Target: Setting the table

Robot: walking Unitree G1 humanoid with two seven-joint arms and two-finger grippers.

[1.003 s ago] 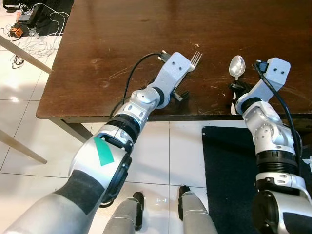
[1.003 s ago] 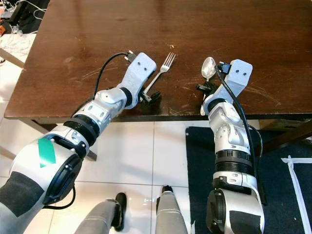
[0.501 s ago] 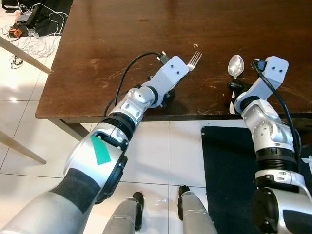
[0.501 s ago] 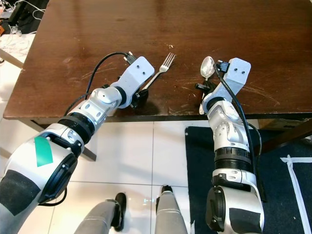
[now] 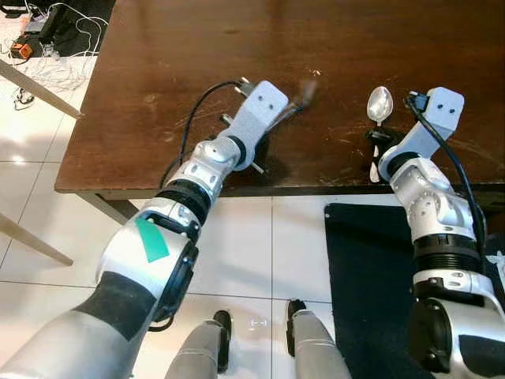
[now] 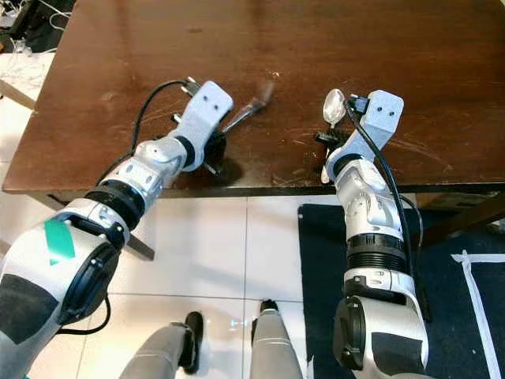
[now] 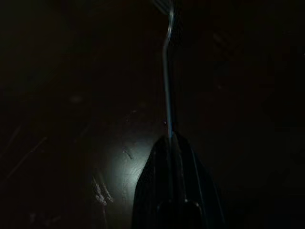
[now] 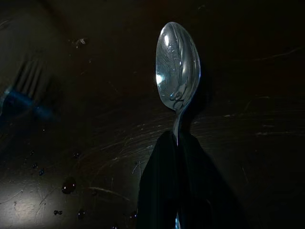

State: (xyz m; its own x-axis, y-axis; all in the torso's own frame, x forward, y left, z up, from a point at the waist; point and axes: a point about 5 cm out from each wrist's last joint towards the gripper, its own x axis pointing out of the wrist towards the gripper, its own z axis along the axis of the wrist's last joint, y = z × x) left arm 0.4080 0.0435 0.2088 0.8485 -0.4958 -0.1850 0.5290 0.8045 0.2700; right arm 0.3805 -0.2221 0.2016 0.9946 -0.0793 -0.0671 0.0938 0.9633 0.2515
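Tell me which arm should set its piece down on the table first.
Right, probably. The right gripper holds the spoon steady and sharp just above the table, near the front edge. The left gripper pinches the fork, which is motion-blurred, so that arm looks mid-swing.

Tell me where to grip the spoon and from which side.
Grip the spoon at the neck, just below the bowl, coming from the table's near edge, as the right tool does now, shut on it. The bowl points away across the table, so the slim handle is the part nearest the robot.
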